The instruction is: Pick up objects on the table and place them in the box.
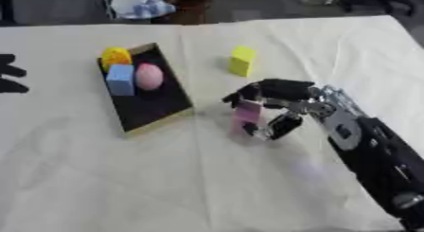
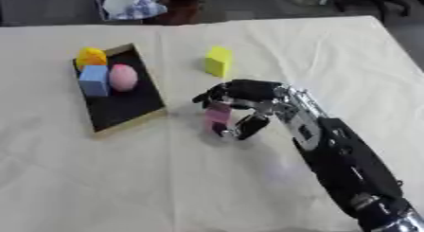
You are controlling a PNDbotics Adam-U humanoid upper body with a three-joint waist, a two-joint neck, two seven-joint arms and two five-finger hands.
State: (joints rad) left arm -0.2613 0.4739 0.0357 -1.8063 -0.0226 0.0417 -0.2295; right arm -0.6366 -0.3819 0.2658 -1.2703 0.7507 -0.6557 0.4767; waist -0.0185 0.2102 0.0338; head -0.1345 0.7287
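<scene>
My right hand (image 1: pixel 278 105) comes in from the lower right corner of the cream cloth-covered table (image 1: pixel 207 188), fingers and thumb curled round a small pink block (image 1: pixel 247 113) near the table's middle. The shallow black box with a wooden rim (image 1: pixel 153 105) lies toward the left edge and holds a yellow rounded piece (image 1: pixel 116 56), a blue block (image 1: pixel 121 79) and a pink ball (image 1: pixel 149 76) at its far end. A yellow block (image 1: pixel 242 60) stands beyond the hand, apart from the box; my left hand shows only at the left edge of the left eye view.
</scene>
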